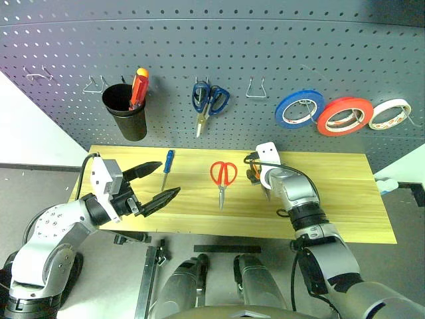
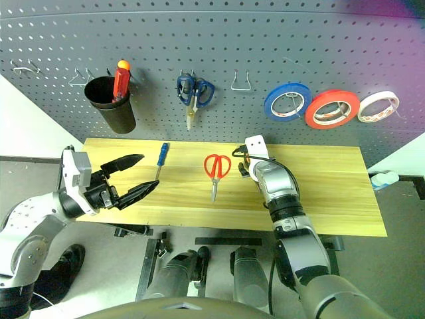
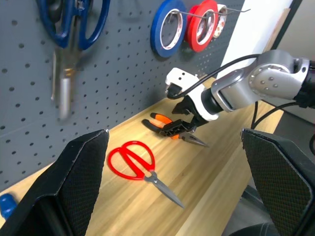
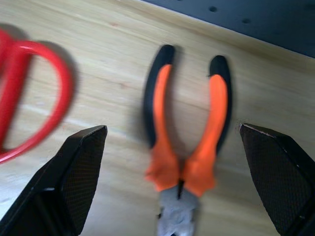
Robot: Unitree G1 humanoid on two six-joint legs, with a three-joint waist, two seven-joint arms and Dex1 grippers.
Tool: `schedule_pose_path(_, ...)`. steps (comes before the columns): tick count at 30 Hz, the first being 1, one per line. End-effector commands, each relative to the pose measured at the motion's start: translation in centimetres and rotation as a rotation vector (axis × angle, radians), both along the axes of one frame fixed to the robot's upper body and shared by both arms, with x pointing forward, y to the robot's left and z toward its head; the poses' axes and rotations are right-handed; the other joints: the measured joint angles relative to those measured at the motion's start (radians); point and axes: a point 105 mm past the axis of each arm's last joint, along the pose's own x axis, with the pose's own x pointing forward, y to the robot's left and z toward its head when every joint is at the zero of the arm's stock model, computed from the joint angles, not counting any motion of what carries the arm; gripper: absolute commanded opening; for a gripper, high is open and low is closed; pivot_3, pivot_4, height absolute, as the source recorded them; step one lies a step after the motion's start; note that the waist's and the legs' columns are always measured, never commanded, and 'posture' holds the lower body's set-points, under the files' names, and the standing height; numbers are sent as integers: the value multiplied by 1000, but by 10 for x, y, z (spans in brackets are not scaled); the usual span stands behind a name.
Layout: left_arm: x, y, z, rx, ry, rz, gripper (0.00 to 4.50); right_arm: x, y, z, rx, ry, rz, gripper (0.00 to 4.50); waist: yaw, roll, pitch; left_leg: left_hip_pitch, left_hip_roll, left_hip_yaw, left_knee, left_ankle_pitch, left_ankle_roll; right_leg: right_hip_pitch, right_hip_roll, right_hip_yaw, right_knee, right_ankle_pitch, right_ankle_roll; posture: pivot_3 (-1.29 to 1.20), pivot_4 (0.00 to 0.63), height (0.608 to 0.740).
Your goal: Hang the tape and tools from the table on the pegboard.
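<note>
Wooden table (image 1: 345, 199), right claw (image 3: 184, 129) spread over pliers (image 4: 187, 128), left claw (image 1: 154, 183) released, blue screwdriver (image 1: 168, 164) beside it.

Left gripper (image 1: 158, 183) level, right gripper (image 3: 183, 132) tilted down, both jaws wide.

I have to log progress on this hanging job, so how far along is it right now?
Done: the red-orange tape already hangs on the pegboard.
In hand: the right hand is open over the pliers, which lie on the table, not yet gripped.
Left: the pliers, the red-handled scissors and the blue-handled screwdriver all lie on the table. The left hand is open and empty.
</note>
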Motion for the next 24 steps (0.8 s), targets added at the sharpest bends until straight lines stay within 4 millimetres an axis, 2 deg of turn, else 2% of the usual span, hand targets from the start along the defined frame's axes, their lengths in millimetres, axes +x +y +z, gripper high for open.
schedule_pose_path(1, -6, -3, 9, 7, -34, -17, 4500, 9, -3, 7, -20, -44, -14, 4493, -1, 0, 1, 0, 0, 0, 0, 0, 0, 0, 0, 0, 0, 0, 0, -65, 276, 740)
schedule_pose_path(8, -7, 0, 10, 15, -30, -11, 4500, 13, -13, 5, -34, -40, -55, 4493, 1, -2, 4, 0, 0, 0, -1, 0, 0, 0, 0, 0, -1, 0, 0, -63, 276, 740)
schedule_pose_path(18, -4, -4, 11, 10, -32, -26, 4500, 4, -6, 1, 58, 36, -83, 4493, 0, -1, 5, 0, 0, 0, -1, 0, 0, 0, 0, 0, -1, 0, 0, -78, 279, 740)
schedule_pose_path(24, -3, -4, 11, 8, -32, -28, 4500, 0, -4, -3, 50, 62, -90, 4493, 0, -1, 5, 0, 0, 0, -1, 0, 0, 0, 0, 0, -1, 0, 0, -77, 278, 740)
